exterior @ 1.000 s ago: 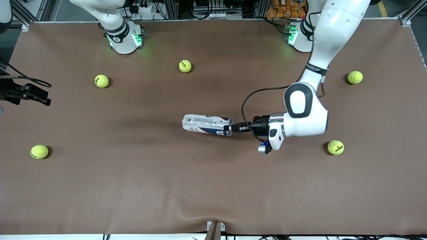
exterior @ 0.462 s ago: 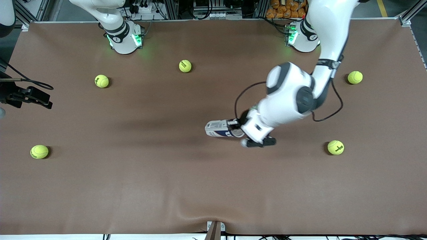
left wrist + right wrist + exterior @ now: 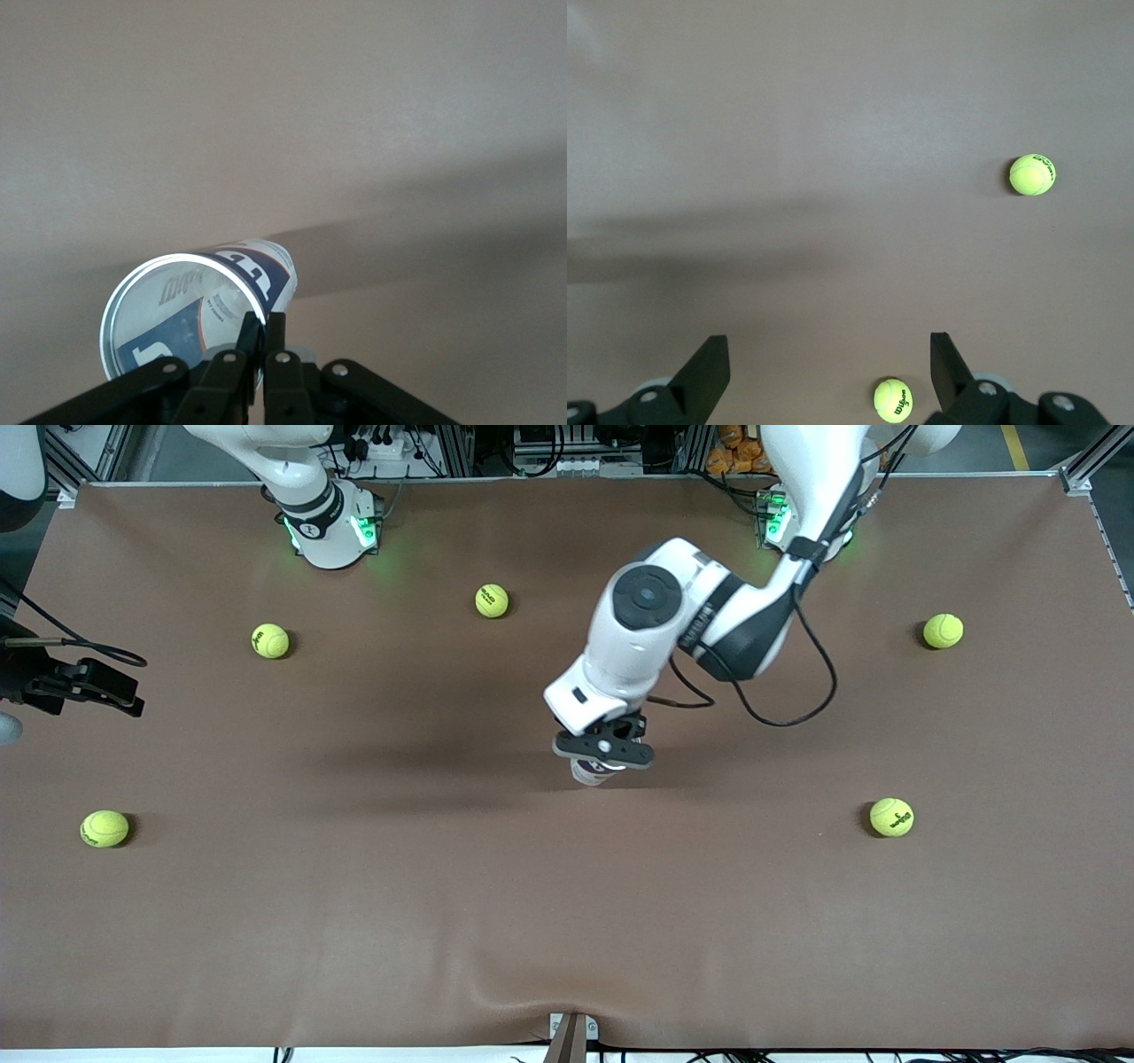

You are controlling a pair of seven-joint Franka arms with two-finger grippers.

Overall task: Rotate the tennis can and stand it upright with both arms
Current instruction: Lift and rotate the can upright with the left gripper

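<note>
The tennis can (image 3: 592,773) stands almost on end at the middle of the table, mostly hidden under my left gripper (image 3: 604,751). In the left wrist view I look into its open mouth. Its metallic rim (image 3: 115,305) and its blue and white label (image 3: 252,270) show there. My left gripper (image 3: 263,332) is shut on the rim, one finger inside the can and one outside. My right gripper (image 3: 97,685) hangs at the right arm's end of the table. It is open and empty in the right wrist view (image 3: 828,372).
Several yellow-green tennis balls (image 3: 104,828) lie scattered on the brown table: one near the right arm's base (image 3: 492,600), one beside it (image 3: 270,640), one near the right gripper, two at the left arm's end (image 3: 943,631) (image 3: 891,817). Two show under the right gripper (image 3: 1031,174) (image 3: 893,400).
The left arm has swung up and over toward the right arm's end, tipping the can by its rim from lying flat to almost upright. The right gripper has barely moved.
</note>
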